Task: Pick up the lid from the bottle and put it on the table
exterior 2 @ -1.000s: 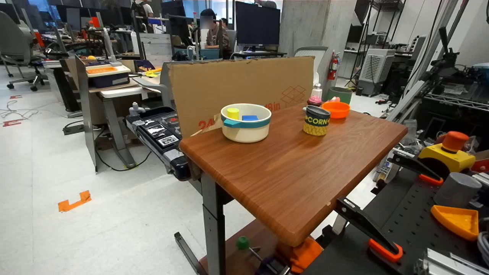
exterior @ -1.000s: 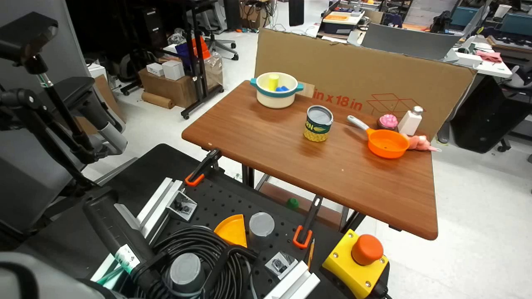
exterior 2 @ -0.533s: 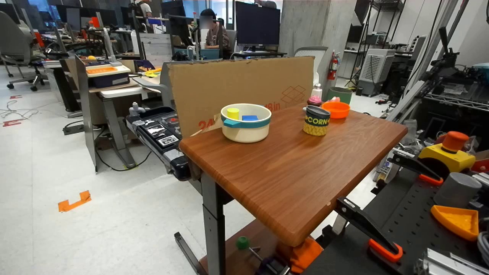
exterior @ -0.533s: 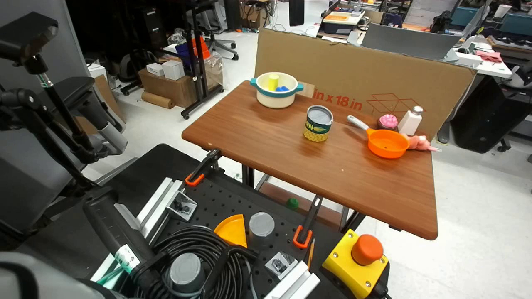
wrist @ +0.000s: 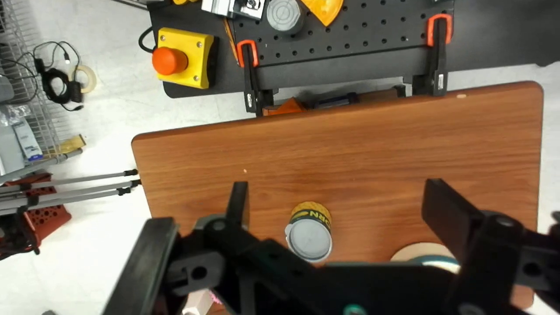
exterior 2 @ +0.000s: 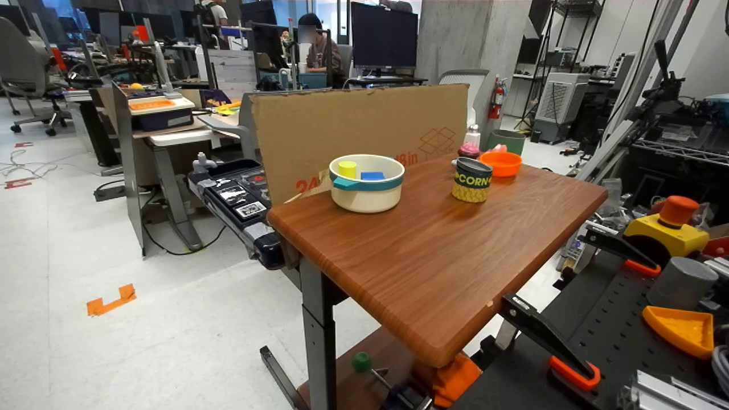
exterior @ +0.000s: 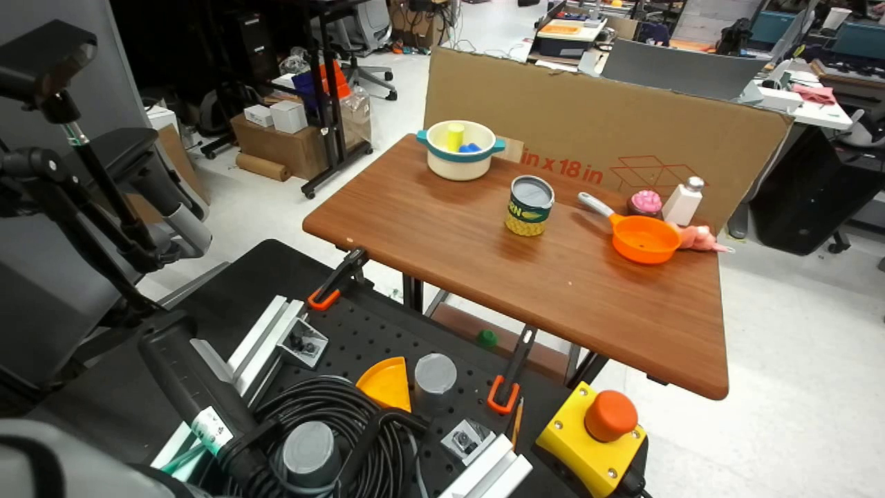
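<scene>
The bottle (exterior: 527,223) is a short jar with a yellow corn label and dark band. It stands upright on the reddish-brown table (exterior: 429,232); both exterior views show it (exterior 2: 470,191). The lid (exterior: 532,191), greyish with a pale rim, sits on its top. In the wrist view, the bottle (wrist: 311,212) and lid (wrist: 309,239) lie between the finger lines of my gripper (wrist: 337,183), nearer the left finger and well below. The gripper is wide open and empty. In an exterior view, only dark tips, apparently its fingers (exterior: 473,3), reach the top edge.
A cream pot (exterior: 460,166) with yellow and blue things inside stands near the back corner. An orange pan (exterior: 646,242), pink cupcake (exterior: 647,203) and white shaker (exterior: 683,202) cluster at the other end. Cardboard (exterior: 608,117) walls the back edge. Clamps (wrist: 437,57) grip the front edge.
Two dark upright shapes, apparently my gripper's fingers, have moved up and slightly right at the top of an exterior view, almost out of it. The lid, bottle and other tabletop things have not moved.
</scene>
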{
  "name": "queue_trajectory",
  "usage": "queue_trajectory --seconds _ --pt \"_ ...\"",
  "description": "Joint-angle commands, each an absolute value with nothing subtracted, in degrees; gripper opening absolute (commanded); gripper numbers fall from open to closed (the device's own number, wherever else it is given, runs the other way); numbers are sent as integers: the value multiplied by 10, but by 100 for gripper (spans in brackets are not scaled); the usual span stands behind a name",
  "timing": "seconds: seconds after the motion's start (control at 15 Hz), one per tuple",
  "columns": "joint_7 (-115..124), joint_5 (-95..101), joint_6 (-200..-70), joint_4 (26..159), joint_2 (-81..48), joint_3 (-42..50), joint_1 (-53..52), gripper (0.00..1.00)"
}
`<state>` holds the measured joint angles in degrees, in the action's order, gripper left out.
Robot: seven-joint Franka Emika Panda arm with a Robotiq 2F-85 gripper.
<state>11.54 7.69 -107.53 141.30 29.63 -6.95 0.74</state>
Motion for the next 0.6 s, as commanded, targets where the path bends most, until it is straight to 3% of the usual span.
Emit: queue_trajectory --seconds 0.0,0.53 --pt "128 83 -1080 1323 206 -56 19 100" --pt "133 105 -1087 1229 63 -38 20 100"
